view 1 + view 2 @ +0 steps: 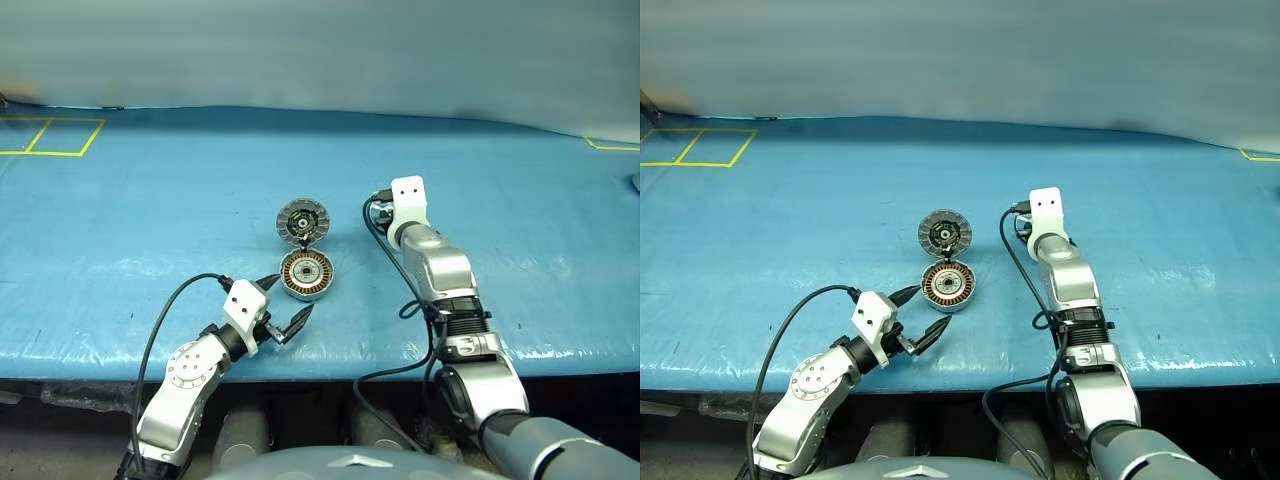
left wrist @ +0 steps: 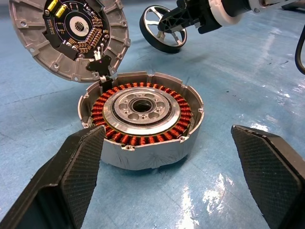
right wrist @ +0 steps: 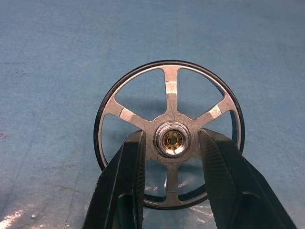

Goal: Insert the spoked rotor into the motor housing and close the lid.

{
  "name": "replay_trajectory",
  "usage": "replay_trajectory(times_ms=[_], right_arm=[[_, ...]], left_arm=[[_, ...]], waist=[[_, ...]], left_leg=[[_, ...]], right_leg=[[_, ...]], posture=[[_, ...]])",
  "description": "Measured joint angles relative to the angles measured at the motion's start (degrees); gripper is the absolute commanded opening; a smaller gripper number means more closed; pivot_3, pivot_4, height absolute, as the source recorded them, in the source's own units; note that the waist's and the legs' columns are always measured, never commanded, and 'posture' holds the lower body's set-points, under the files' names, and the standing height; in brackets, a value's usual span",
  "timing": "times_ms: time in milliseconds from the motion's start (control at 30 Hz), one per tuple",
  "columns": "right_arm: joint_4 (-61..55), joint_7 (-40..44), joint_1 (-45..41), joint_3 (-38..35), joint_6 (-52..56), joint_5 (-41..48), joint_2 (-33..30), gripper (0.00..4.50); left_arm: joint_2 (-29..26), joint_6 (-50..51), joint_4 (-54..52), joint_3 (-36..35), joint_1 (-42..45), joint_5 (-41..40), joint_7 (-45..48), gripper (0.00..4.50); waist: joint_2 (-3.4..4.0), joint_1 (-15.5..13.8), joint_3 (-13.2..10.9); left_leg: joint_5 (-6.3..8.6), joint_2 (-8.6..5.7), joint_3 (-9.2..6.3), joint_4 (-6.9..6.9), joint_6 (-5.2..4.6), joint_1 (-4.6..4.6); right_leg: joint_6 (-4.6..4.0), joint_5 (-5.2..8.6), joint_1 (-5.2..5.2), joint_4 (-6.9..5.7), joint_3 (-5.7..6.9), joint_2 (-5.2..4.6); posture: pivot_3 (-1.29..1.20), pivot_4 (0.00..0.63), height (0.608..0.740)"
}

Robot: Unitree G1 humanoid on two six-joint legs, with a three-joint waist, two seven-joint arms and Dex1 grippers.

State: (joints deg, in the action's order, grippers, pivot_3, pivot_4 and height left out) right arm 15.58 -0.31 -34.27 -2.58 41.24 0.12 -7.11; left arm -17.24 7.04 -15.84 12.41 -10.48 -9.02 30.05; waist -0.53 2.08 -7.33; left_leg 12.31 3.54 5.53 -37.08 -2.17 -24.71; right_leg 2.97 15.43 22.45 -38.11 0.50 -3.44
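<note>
Spoked rotor (image 2: 164, 26) partly behind right end effector (image 2: 172, 21)

Silver, copper and black on my blue table

Between my right gripper's (image 3: 170, 143) cross-hatched black fingers (image 3: 125, 186) I see the spoked rotor (image 3: 170, 135): silver spokes, dark rim, brassy hub centre. Ahead of my left gripper's (image 2: 167, 157) textured black pads (image 2: 71, 167) sits the motor housing (image 2: 141, 121), grey-walled, ringed in copper-orange windings round a silver centre. Beyond it, the grey ribbed lid (image 2: 69, 36) carries a black centre with yellow parts. The table (image 1: 150, 200) is blue, marked with yellow lines.
</note>
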Motion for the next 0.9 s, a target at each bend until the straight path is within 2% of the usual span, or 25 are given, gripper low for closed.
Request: replay_trajectory(times_ms=[167,300,500,600,733,900], right_arm=[[-7.8,1.3,3.5,1.4,3.5,-0.1,-0.5,1.36],[-19.0,5.7,7.8,4.8,9.7,0.2,-4.5,1.36],[-38.7,18.7,10.3,10.9,18.5,3.6,-20.4,1.36],[-45.3,24.8,11.9,11.8,22.6,7.8,-24.3,1.36],[-52.1,29.8,12.5,13.2,25.5,13.6,-24.8,1.36],[-53.9,28.4,12.4,18.2,25.7,15.8,-19.1,1.36]], left_arm=[[0.1,0.0,0.0,0.0,0.1,0.0,0.0,4.5],[0.1,-0.1,0.0,0.0,0.1,0.0,0.0,4.5],[-0.1,-0.1,0.0,-0.2,-0.2,-0.1,0.0,4.5],[-0.2,-0.1,0.0,-0.5,-0.5,-0.1,0.0,4.5],[-0.2,-0.6,0.0,-0.6,-0.8,0.0,-0.1,4.5],[-0.2,-2.2,0.0,-0.6,-1.2,0.2,-0.1,4.5]], waist=[[0.01,-0.1,0.0],[0.07,-0.4,0.0],[0.14,-0.8,-0.1],[0.13,-0.9,-0.1],[0.11,-0.9,-0.1],[0.09,-1.0,-0.1]], left_leg=[[0.0,-0.01,0.01,0.11,-0.01,-0.27],[-0.01,-0.03,0.0,0.06,-0.02,-0.69],[0.03,-0.04,-0.08,0.02,-0.08,-0.77],[0.03,-0.03,-0.12,0.02,-0.07,-0.77],[0.03,-0.03,-0.16,-0.01,-0.07,-0.78],[0.03,-0.05,-0.18,-0.06,-0.08,-0.78]], right_leg=[[0.09,-0.05,0.03,-0.01,-0.01,-0.01],[0.14,-0.07,0.39,-0.02,0.0,0.0],[0.14,-0.07,0.41,0.1,0.1,0.0],[0.1,-0.05,0.4,0.11,0.11,0.01],[0.05,-0.02,0.4,0.11,0.12,0.0],[-0.06,0.04,0.41,0.14,0.13,-0.02]], posture=[[0.0,0.15,0.74],[0.0,0.15,0.74],[0.0,0.15,0.74],[0.0,0.15,0.74],[0.0,0.15,0.74],[0.0,0.15,0.74]])
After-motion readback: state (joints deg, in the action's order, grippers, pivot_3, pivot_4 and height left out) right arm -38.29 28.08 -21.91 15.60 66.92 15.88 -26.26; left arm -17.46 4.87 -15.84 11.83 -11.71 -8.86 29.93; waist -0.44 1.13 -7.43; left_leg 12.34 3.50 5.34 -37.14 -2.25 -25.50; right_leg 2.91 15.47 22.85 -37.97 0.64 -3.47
